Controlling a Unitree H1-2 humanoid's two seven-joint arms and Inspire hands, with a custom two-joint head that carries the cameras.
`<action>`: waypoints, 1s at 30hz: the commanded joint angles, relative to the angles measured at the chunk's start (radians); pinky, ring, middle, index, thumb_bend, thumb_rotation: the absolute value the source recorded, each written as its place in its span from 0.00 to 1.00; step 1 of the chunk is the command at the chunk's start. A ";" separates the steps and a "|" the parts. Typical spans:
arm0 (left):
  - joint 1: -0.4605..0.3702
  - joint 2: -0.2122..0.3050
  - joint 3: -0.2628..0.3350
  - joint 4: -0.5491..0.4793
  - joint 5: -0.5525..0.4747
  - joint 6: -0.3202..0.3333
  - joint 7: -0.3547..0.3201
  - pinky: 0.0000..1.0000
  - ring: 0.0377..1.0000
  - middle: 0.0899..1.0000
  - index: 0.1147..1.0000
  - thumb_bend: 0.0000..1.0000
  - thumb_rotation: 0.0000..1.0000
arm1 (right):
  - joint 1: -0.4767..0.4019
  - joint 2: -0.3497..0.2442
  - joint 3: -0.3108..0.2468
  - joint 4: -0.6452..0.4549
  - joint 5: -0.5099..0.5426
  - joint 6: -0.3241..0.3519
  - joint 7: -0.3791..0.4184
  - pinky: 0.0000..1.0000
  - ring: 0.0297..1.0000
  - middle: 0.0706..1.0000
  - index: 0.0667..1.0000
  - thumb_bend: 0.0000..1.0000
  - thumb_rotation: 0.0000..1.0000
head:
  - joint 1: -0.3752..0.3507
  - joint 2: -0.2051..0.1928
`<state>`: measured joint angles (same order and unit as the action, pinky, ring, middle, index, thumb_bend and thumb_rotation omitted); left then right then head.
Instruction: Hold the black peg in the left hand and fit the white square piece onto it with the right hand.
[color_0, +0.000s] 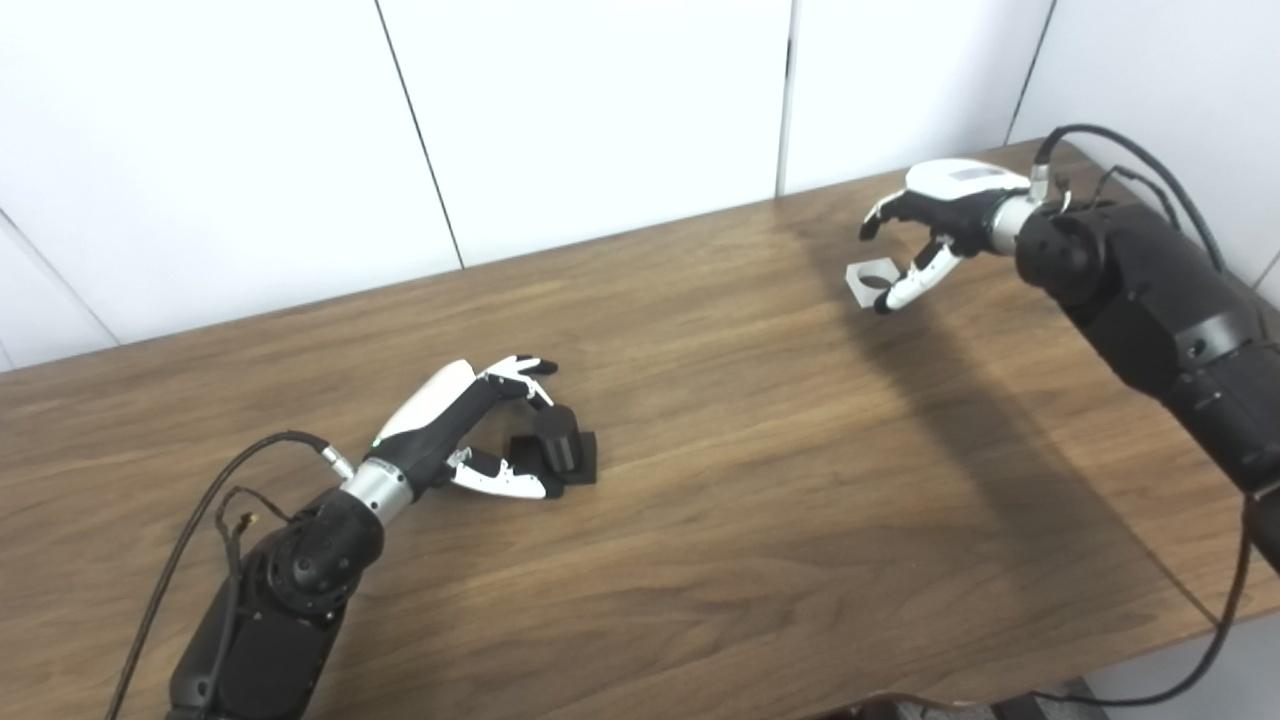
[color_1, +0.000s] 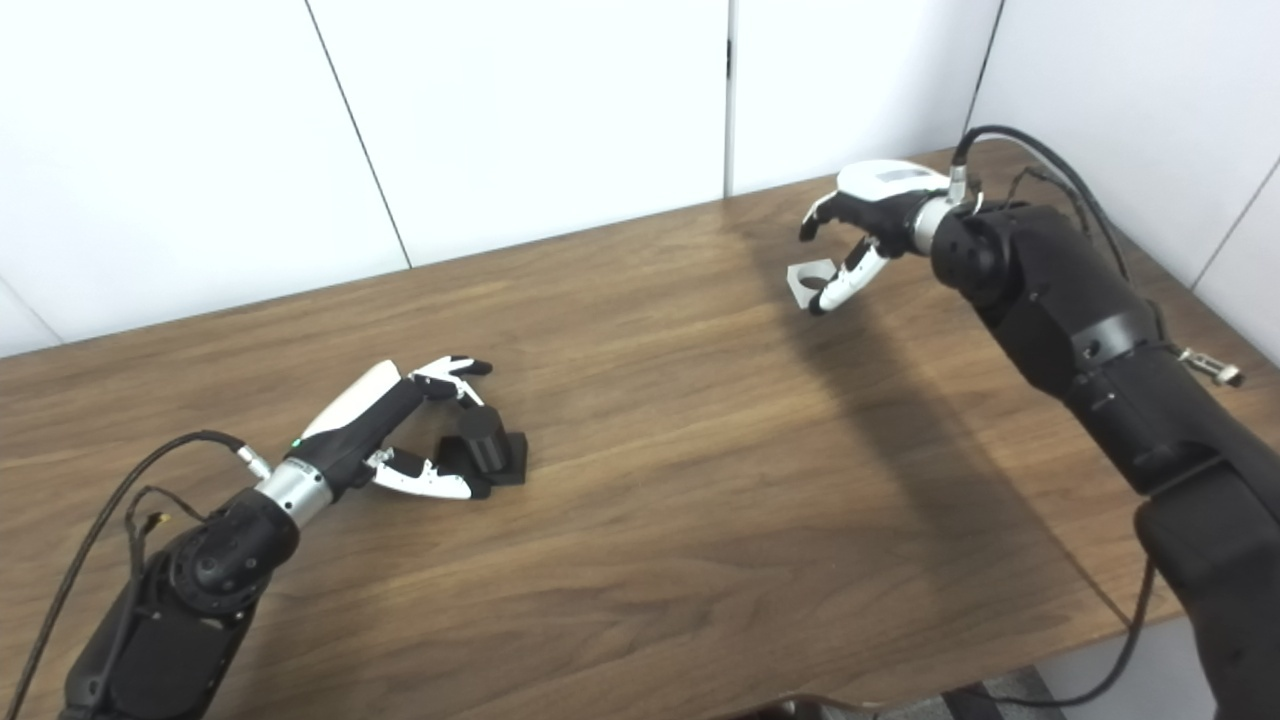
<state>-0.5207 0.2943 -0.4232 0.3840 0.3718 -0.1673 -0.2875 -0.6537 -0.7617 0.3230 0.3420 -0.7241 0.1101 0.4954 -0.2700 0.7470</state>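
2 hands (color_0: 470, 425) (color_0: 935, 215) open (pieces ungrasped).

Black peg (color_0: 556, 436) base partly hidden behind left hand (color_0: 455, 420) thumb; contact can't be judged. White square piece (color_0: 868, 278) near edge is covered by right hand (color_0: 935, 215) thumb; grip unclear. Both forearms cut off at bottom edge.

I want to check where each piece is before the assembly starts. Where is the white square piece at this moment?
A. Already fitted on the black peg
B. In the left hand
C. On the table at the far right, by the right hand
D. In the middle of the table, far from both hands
C: the white square piece lies on the table at the far right, under the right hand, while the black peg stands apart at the left hand.
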 joint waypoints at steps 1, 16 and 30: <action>0.037 0.034 -0.016 0.055 0.042 0.070 -0.045 0.94 0.98 0.91 0.43 0.52 0.07 | -0.061 -0.018 -0.004 -0.008 -0.024 0.007 -0.011 0.71 0.88 0.88 0.79 0.81 0.37 | 0.001 0.002; 0.044 0.036 -0.017 0.036 0.051 0.083 -0.048 0.94 0.98 0.91 0.43 0.52 0.07 | -0.048 -0.002 -0.001 0.032 -0.045 -0.012 -0.044 0.70 0.87 0.86 0.78 0.82 0.33 | 0.009 0.005; 0.048 0.041 -0.012 0.038 0.044 0.078 -0.052 0.93 0.98 0.91 0.43 0.52 0.07 | -0.056 -0.018 -0.002 0.077 -0.043 -0.029 -0.070 0.70 0.84 0.83 0.76 0.78 0.31 | 0.012 0.008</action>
<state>-0.5129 0.2951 -0.4178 0.3772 0.3726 -0.1647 -0.2875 -0.6546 -0.7450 0.3337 0.4239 -0.7561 0.0985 0.4594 -0.2592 0.7547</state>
